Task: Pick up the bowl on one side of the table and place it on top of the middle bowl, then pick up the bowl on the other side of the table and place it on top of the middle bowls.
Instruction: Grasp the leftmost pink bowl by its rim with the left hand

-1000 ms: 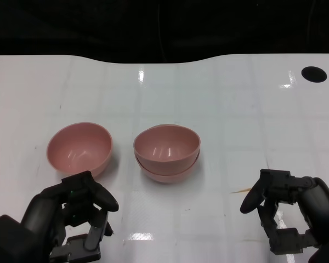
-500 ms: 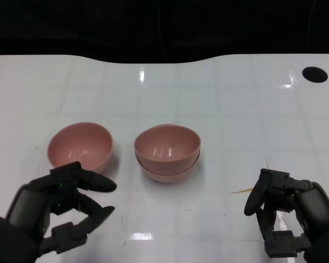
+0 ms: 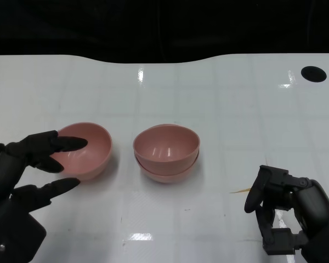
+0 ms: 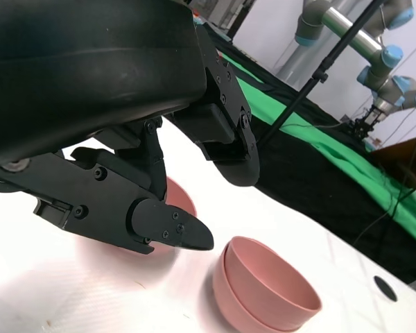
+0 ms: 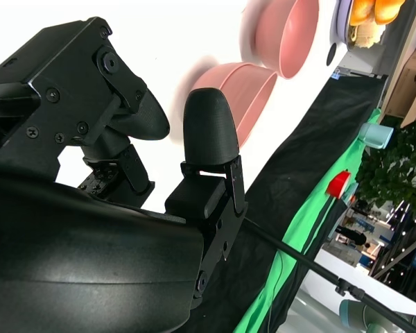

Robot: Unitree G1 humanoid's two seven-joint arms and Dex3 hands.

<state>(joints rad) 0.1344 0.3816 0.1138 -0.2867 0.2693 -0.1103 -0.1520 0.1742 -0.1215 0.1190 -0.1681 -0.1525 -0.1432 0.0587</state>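
Item: single pink bowl (image 3: 81,149), upright on the white worktop (image 3: 225,109), on the robot's left side. It stands just beside, and apart from, the stack of two pink bowls (image 3: 166,152) at the middle, one nested in the other. From this we judge the first half of the task done and this bowl the one left to move.

Handling, as we judge it: the bowl looks like light moulded plastic, stiff, with a thin rim and a smooth, glossy, rounded wall. It should lift easily but may slide or tip on the shiny worktop if pushed from one side only. We would take it at the near rim, one finger inside and the opposing one on the outer wall, or clasp it across the wall low down. Nothing suggests it is fragile.

Left hand (image 3: 30,170): released, its fingers spread wide, the upper ones reaching over the near rim of the single bowl and the lower one held well above the worktop. We cannot tell whether any finger touches the bowl; nothing is clasped.

Right hand (image 3: 288,211): low over the worktop on the robot's right, well apart from the bowls, fingers curled inward around nothing.

Also present: a thin pale sliver (image 3: 240,191) on the worktop beside the right hand.
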